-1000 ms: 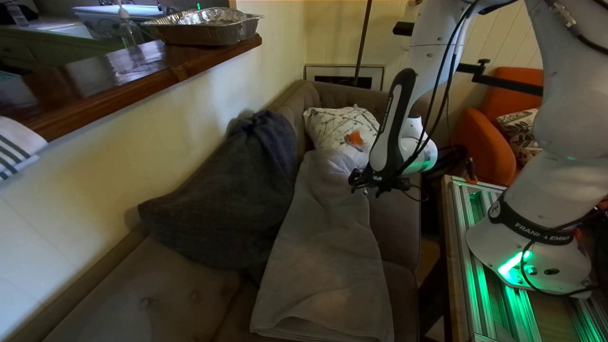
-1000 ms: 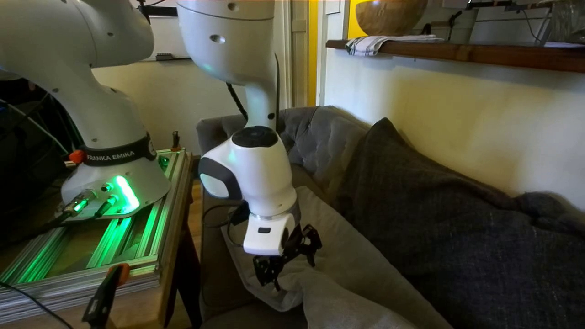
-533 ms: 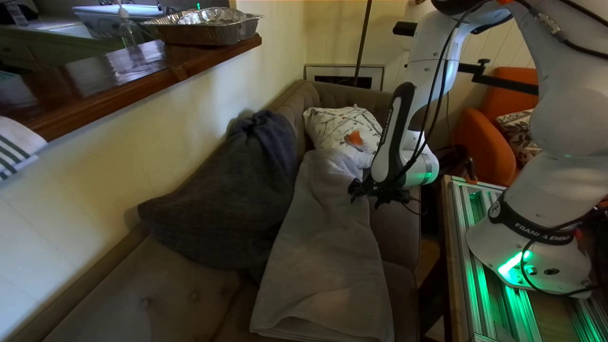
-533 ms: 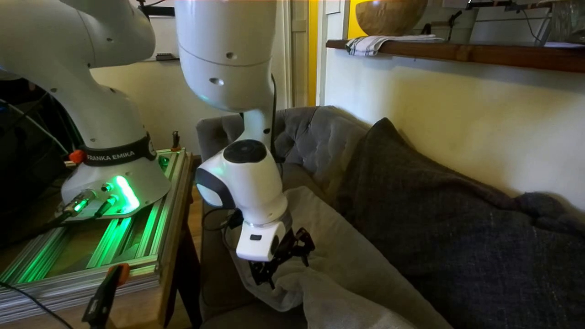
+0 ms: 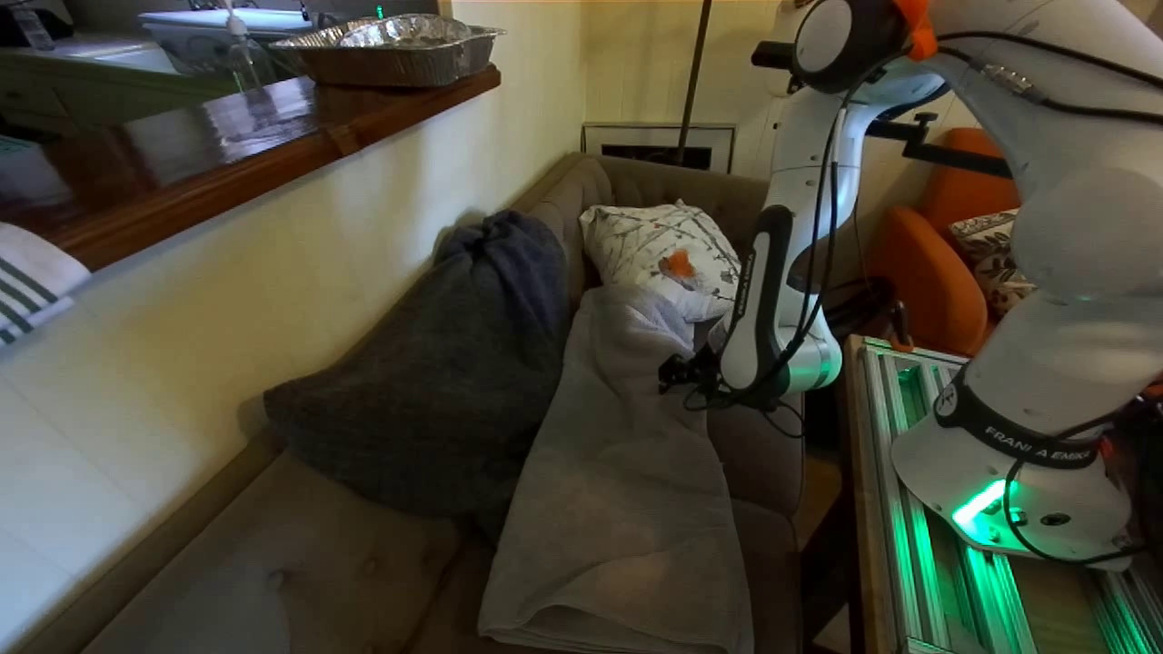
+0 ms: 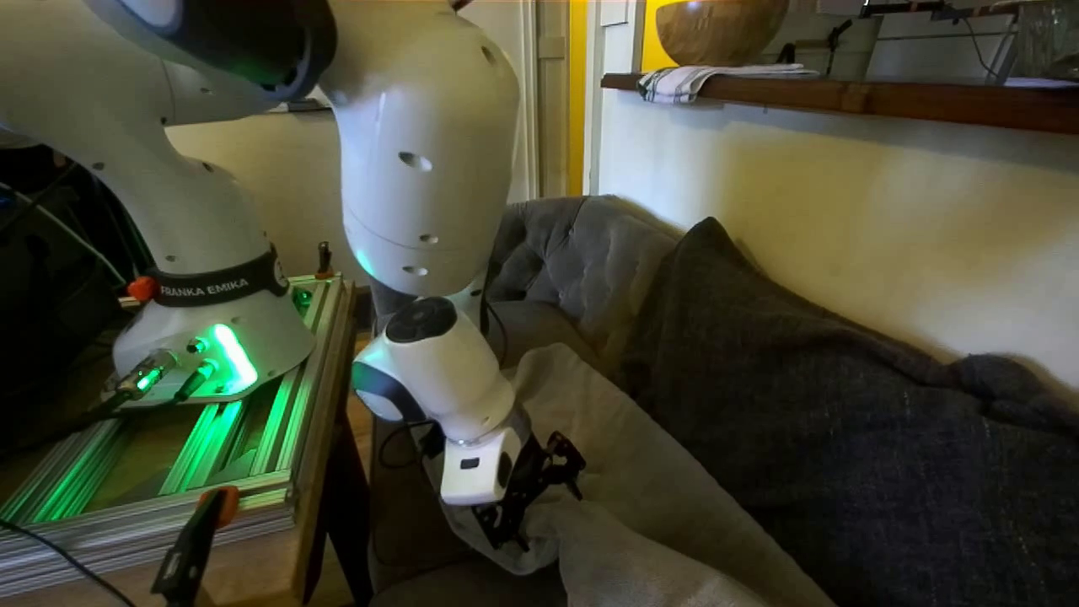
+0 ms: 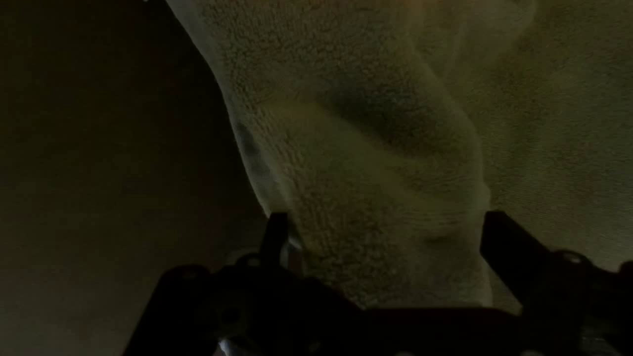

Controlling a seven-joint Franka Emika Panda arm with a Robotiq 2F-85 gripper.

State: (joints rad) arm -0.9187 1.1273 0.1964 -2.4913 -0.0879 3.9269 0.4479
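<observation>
Wrist view close above blanket [image 7: 395,163]

a home's living room: tufted sofa [image 5: 345,554], patterned cushion [image 5: 650,250], orange armchair [image 5: 931,272]; beyond the ledge [image 5: 209,154], perhaps a kitchen [image 5: 100,98].

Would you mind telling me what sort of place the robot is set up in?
It is most likely a living room in someone's home: a tufted sofa, an orange armchair with a patterned cushion, and a wooden ledge bearing a foil tray suggest as much.
</observation>
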